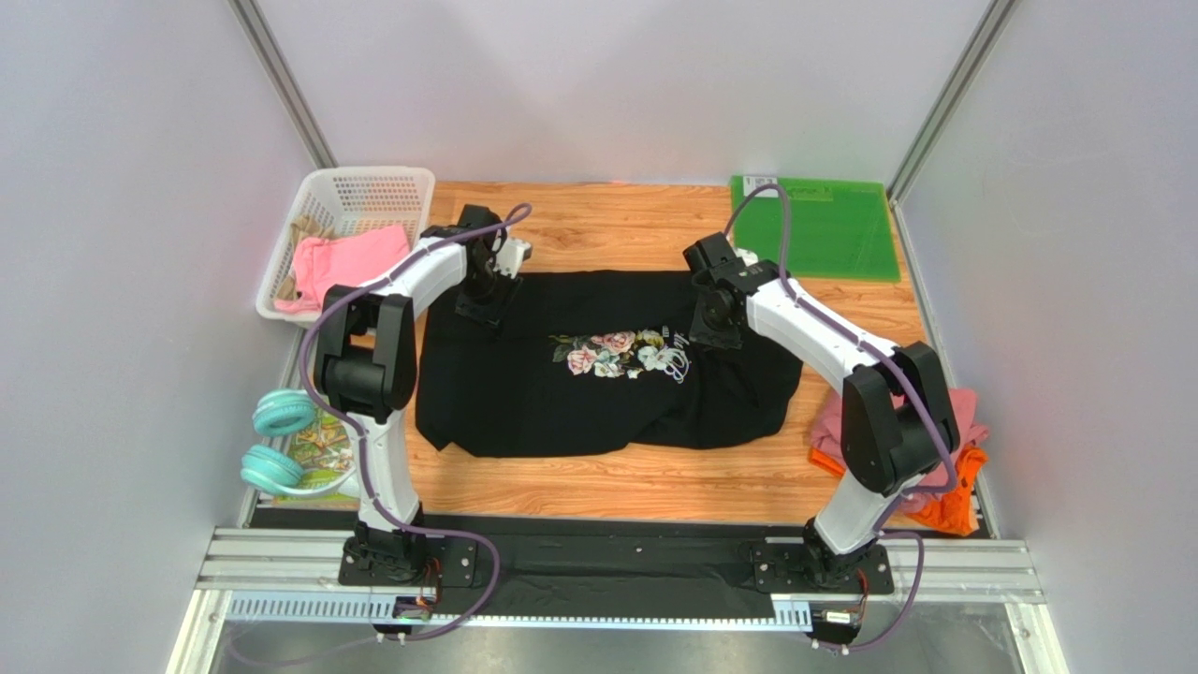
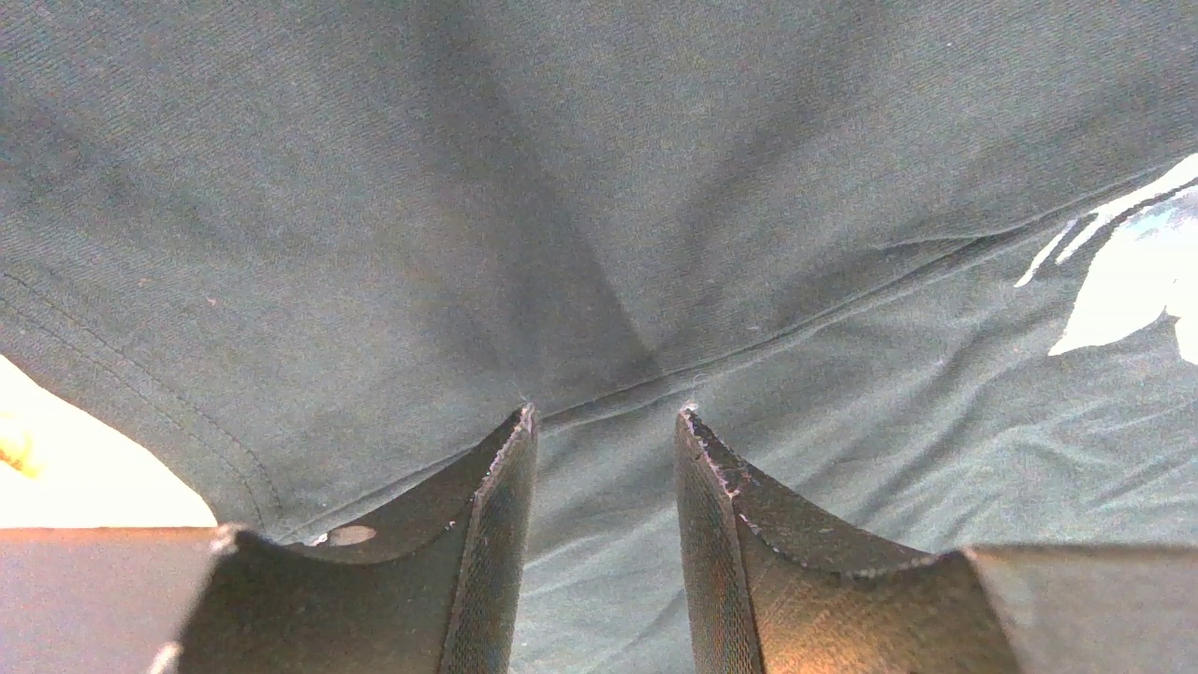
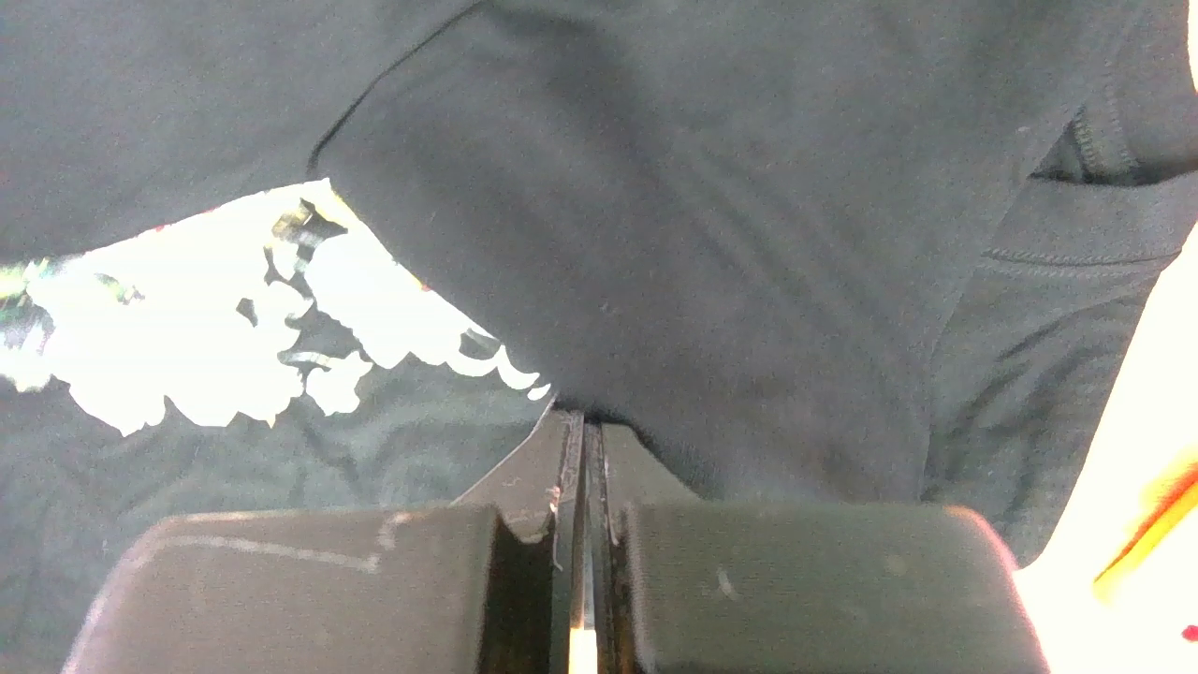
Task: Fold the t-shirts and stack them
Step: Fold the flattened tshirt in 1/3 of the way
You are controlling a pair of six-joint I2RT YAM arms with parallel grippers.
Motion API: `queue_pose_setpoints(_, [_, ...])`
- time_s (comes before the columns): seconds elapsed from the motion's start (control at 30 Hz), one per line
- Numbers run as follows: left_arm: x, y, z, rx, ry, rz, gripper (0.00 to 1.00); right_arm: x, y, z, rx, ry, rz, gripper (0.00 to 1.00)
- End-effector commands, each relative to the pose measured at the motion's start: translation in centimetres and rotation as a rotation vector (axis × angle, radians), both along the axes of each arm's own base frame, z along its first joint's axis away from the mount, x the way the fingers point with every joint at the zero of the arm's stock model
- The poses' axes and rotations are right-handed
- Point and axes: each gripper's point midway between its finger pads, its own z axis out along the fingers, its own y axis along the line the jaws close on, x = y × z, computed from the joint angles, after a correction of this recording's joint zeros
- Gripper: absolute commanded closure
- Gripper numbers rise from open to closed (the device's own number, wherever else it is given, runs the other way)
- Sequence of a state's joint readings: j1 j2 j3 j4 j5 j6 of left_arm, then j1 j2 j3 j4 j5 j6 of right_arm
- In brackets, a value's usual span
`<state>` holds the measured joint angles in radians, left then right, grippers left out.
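Observation:
The large black t-shirt (image 1: pixel 591 400) lies spread on the wooden table, its floral print (image 1: pixel 619 354) facing up. My left gripper (image 1: pixel 485 299) rests on the shirt's upper left part. Its jaws (image 2: pixel 605 414) are open, tips down on a seam of the dark cloth (image 2: pixel 563 211), with nothing between them. My right gripper (image 1: pixel 713 326) is at the shirt's upper right, beside the print (image 3: pixel 183 323). It is shut (image 3: pixel 580 419), and a fold of black cloth (image 3: pixel 731 253) rises from its tips. A dusty-pink t-shirt (image 1: pixel 961 416) and an orange one (image 1: pixel 945 509) lie bunched at the right edge.
A white basket (image 1: pixel 369 180) at the back left holds a bright pink cloth (image 1: pixel 345 260). A green mat (image 1: pixel 816 225) lies flat at the back right. Teal headphones (image 1: pixel 279 438) sit off the table's left edge. Grey walls close in on both sides.

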<state>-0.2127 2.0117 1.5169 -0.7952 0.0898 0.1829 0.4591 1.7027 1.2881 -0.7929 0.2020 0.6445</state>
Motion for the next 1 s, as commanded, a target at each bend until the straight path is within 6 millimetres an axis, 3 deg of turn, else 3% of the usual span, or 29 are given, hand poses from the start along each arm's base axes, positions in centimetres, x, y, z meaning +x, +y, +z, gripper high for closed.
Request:
queue_pose_setpoints(0.0, [0.4, -0.3, 2.4, -0.028, -0.060, -0.006, 0.53, -1.4, 1.3, 1.7, 0.015, -0.029, 0.062, 1.00])
queue_pose_setpoints(0.33, [0.7, -0.5, 2.9, -0.034, -0.072, -0.005, 0.53, -8.3, 5.0, -0.5, 0.177, 0.119, 0.193, 1.00])
queue_pose_setpoints(0.53, [0.5, -0.7, 2.9, -0.051, -0.063, 0.001, 0.53, -10.3, 6.9, -0.4, 0.238, 0.150, 0.248, 1.00])
queue_pose_setpoints(0.63, [0.5, -0.8, 3.1, -0.054, -0.067, 0.003, 0.53, -10.7, 8.5, -0.2, 0.247, 0.162, 0.315, 1.00])
queue_pose_setpoints(0.7, [0.5, -0.9, 3.2, -0.059, -0.067, 0.003, 0.53, -10.8, 9.0, -0.9, 0.218, 0.199, 0.338, 0.90])
queue_pose_setpoints(0.73, [0.6, -1.0, 3.4, -0.061, -0.070, 0.001, 0.53, -11.0, 8.9, -1.3, 0.202, 0.219, 0.340, 0.78])
queue_pose_setpoints(0.87, [0.5, -1.1, 3.6, -0.064, -0.070, -0.003, 0.53, -10.3, 9.2, -2.6, 0.158, 0.263, 0.348, 0.68])
queue_pose_setpoints(0.97, [0.3, -1.0, 3.5, -0.057, -0.067, -0.009, 0.53, -8.1, 8.6, -1.0, 0.154, 0.229, 0.324, 0.67])
